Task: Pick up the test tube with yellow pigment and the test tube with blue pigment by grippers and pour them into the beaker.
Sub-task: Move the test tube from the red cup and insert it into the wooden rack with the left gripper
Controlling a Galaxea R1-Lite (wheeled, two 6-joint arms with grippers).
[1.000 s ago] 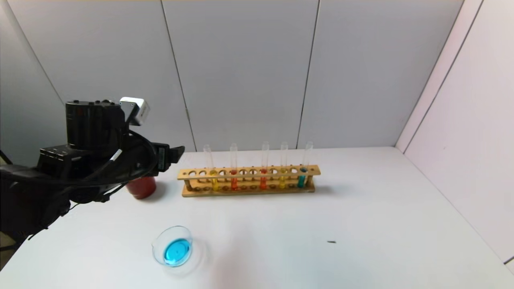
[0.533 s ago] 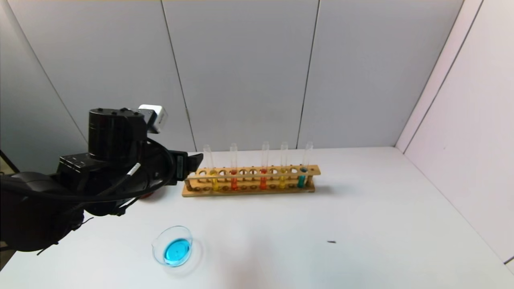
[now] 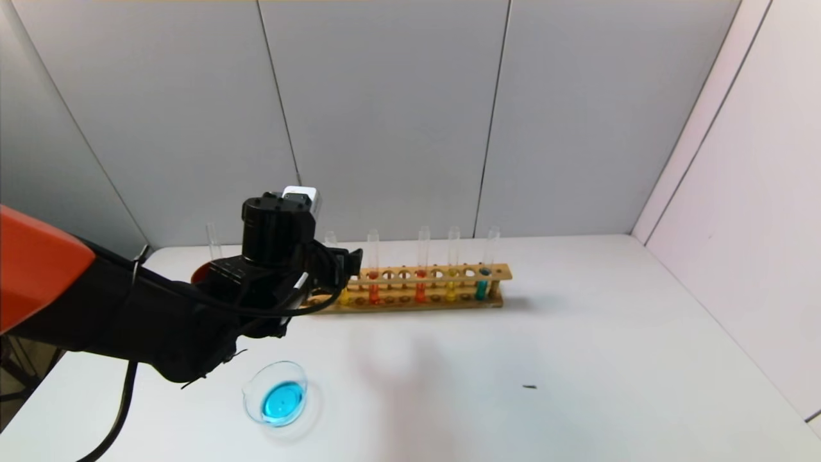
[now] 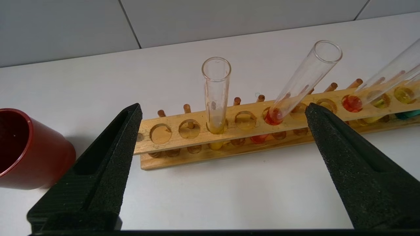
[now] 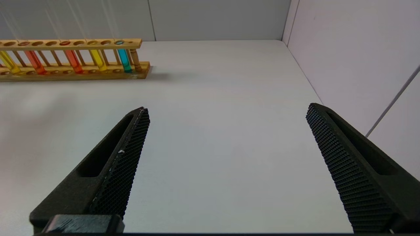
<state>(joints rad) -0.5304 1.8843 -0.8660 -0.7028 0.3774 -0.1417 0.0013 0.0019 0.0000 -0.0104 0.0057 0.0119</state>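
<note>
The yellow test tube [image 4: 216,95] stands in the third hole from the rack's left end; its top shows in the head view [image 3: 331,242]. My left gripper [image 4: 223,105] is open and empty, its jaws wide apart on either side of that tube and a little short of the rack; in the head view it [image 3: 351,260] is at the rack's left end. The beaker [image 3: 277,398] holds bright blue liquid near the table's front. A clear tube with no liquid showing [image 3: 211,242] stands at the red cup. My right gripper [image 5: 227,107] is open and empty above bare table.
The wooden rack [image 3: 442,273] also holds two orange tubes [image 3: 373,282], a second yellow tube [image 3: 453,282] and a teal tube [image 3: 482,285] at its right end. The red cup [image 4: 29,150] stands left of the rack. Walls rise behind and to the right.
My left arm has swung right and forward, from beside the red cup to the rack's left end. The cup is now mostly hidden behind the arm, and the tube standing in it shows.
</note>
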